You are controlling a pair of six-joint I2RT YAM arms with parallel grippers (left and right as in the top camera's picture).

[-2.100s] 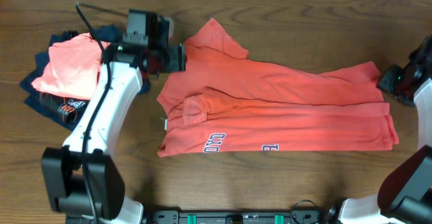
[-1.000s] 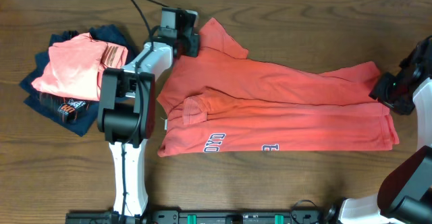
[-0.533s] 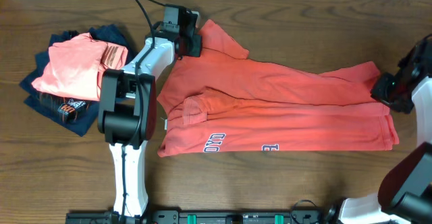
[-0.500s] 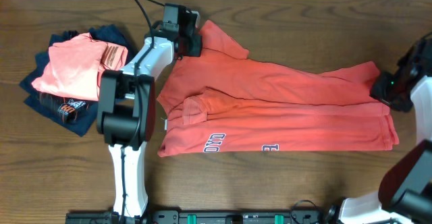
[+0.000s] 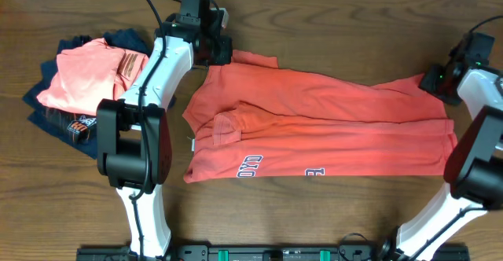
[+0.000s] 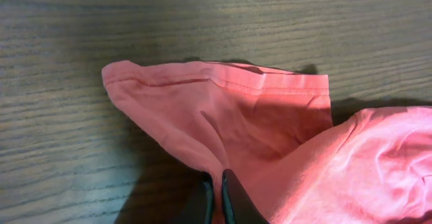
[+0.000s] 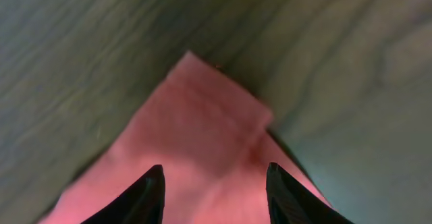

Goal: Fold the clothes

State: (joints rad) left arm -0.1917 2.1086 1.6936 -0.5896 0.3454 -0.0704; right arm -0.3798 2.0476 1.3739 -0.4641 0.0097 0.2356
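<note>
The coral-red T-shirt (image 5: pixel 330 127) lies folded lengthwise across the middle of the worktop (image 5: pixel 314 214). The left tool (image 6: pixel 217 196) is pinched tight on its far-left sleeve. The right tool (image 7: pixel 214 170) sits partly open over the shirt's far-right corner, holding nothing. At the left, a salmon-pink shirt (image 5: pixel 78 80) rests on a navy garment (image 5: pixel 55 121).
</note>
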